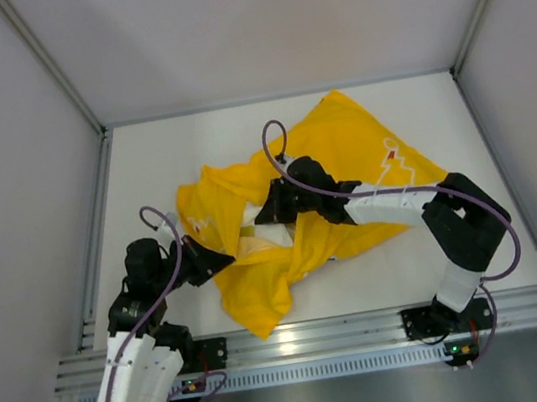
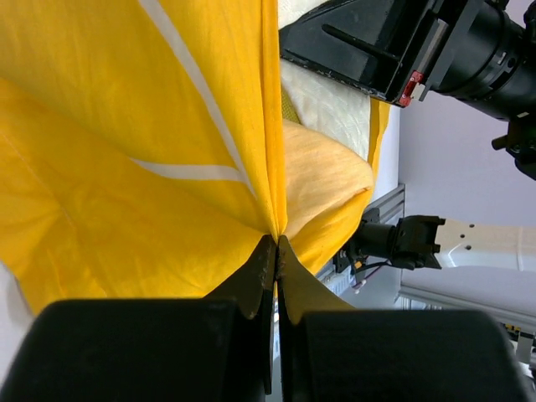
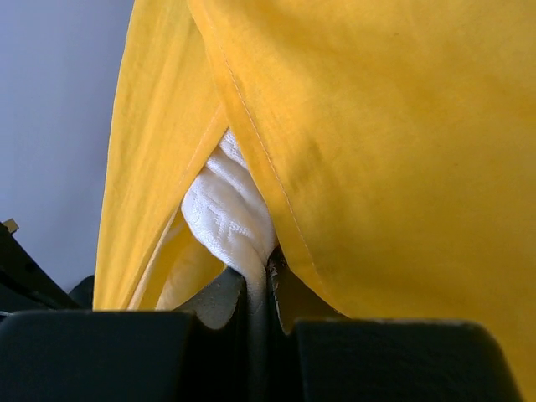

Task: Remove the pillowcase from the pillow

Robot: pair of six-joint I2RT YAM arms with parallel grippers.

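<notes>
The yellow pillowcase (image 1: pixel 342 150) lies crumpled across the table's middle, with white printed lines near its right side. A small patch of the cream pillow (image 1: pixel 251 247) shows at the case's opening; the rest is hidden inside. My left gripper (image 1: pixel 225 259) is shut on a fold of the pillowcase (image 2: pixel 167 167) at its left edge. My right gripper (image 1: pixel 268 211) reaches into the opening and is shut on a corner of the quilted white pillow (image 3: pixel 222 213), with the yellow pillowcase (image 3: pixel 377 126) draped over it. The pillow (image 2: pixel 331 105) also shows in the left wrist view.
The white table (image 1: pixel 142 169) is boxed in by grey walls at the left, back and right. An aluminium rail (image 1: pixel 319 335) runs along the near edge, where both arm bases are bolted. The right arm's elbow (image 1: pixel 468 217) stands over the table's right side.
</notes>
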